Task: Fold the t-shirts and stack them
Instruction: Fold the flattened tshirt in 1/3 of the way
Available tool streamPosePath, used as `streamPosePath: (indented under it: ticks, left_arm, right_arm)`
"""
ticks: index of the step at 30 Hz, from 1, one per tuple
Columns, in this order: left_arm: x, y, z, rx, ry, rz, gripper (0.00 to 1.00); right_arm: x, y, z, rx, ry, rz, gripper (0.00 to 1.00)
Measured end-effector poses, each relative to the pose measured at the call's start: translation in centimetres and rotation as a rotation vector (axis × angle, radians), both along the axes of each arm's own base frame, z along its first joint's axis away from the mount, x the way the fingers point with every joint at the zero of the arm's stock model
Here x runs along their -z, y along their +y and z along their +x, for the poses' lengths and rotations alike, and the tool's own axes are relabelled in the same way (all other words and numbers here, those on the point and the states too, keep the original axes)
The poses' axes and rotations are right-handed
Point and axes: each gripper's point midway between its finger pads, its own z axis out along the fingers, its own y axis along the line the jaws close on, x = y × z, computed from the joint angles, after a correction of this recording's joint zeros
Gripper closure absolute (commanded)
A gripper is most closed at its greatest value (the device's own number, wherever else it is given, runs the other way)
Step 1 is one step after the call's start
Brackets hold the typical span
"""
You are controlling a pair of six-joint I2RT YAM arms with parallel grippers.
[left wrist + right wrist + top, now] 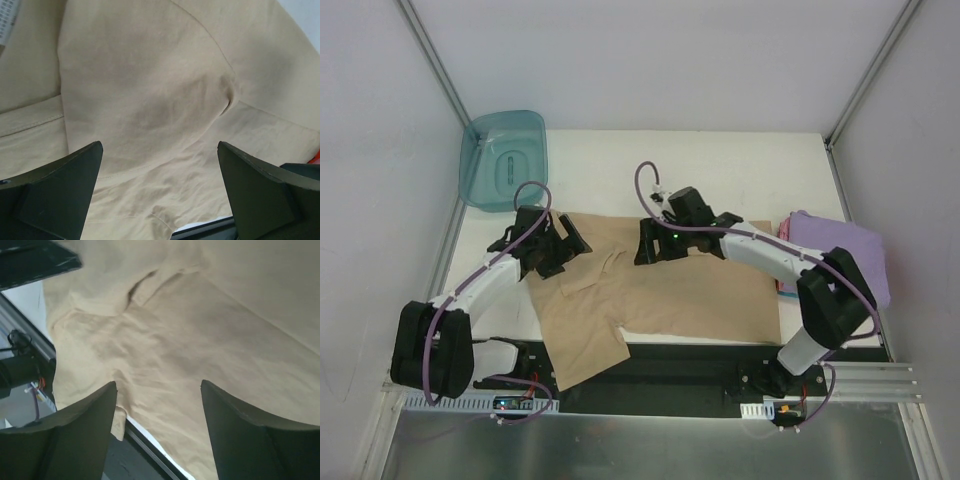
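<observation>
A tan t-shirt (670, 290) lies spread across the middle of the table, with one corner hanging over the near edge. My left gripper (560, 248) hovers over the shirt's left part, jaws wide open and nothing between them; the left wrist view shows only tan cloth (150, 90) below the left gripper (159, 145). My right gripper (655, 245) stands open over the shirt's upper middle, and in its own view the right gripper (158, 384) looks down on wrinkled tan cloth (200, 330). A folded lavender t-shirt (840, 250) rests at the right on a pink one (786, 287).
A teal translucent tub (505, 160) stands at the back left corner. The table's near edge and black rail (150, 455) run just under the shirt's hem. White walls close in left and right. A dark part of the other arm (35, 260) shows in the right wrist view.
</observation>
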Motion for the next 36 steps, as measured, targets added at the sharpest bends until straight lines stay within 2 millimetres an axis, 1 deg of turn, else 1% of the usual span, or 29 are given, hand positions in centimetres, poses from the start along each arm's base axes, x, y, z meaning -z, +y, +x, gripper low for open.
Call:
streamPosePath:
  ticks: [2,6,7,8,10,11,18,19,22,23,26,34,36]
  left_arm:
    - [0.8,-0.4,0.0,0.015,0.018,-0.015,0.01]
    - [2.6,-0.6,-0.5,0.027,0.062,-0.022,0.01]
    - [3.1,-0.6,-0.7,0.029,0.078,-0.022,0.01]
    - [3.5,-0.6,-0.9,0.03,0.087,-0.022,0.01]
    - [3.4,-0.7,-0.7,0.028,0.075,-0.024,0.01]
    - [3.4,-0.7,-0.6,0.028,0.071,-0.025,0.01]
    - [3.5,-0.7,-0.6,0.028,0.052,-0.029,0.01]
    - [3.5,-0.6,-0.6,0.027,0.05,-0.03,0.01]
    - [3.5,-0.6,-0.5,0.027,0.043,-0.031,0.01]
    - [3.5,-0.6,-0.5,0.027,0.041,-0.031,0.01]
    - [3.5,-0.6,-0.5,0.027,0.038,-0.032,0.01]
    - [3.5,-0.6,-0.6,0.026,0.028,-0.034,0.01]
    - [3.5,-0.6,-0.6,0.026,0.027,-0.034,0.01]
  right_arm:
    - [0.8,2.5,-0.9,-0.032,0.028,0.03,0.45]
    - [2.8,6.2,-1.4,-0.055,0.075,0.036,0.47]
    - [3.3,6.9,-1.4,-0.055,0.081,0.033,0.49]
    - [3.8,7.5,-1.3,-0.055,0.086,0.029,0.53]
    - [4.7,8.5,-1.1,-0.048,0.094,0.019,0.56]
    - [5.1,8.8,-0.9,-0.041,0.098,0.014,0.6]
    - [7.1,10.5,0.9,0.006,0.096,-0.009,0.66]
    - [7.3,10.7,1.0,0.009,0.097,-0.012,0.67]
    - [8.1,10.8,1.0,0.017,0.107,-0.025,0.73]
    - [8.2,10.8,1.0,0.019,0.107,-0.028,0.74]
    - [8.4,10.9,1.1,0.025,0.106,-0.032,0.75]
    - [8.2,11.7,1.5,0.03,0.1,-0.019,0.75]
    - [8.1,11.7,1.5,0.029,0.099,-0.018,0.81]
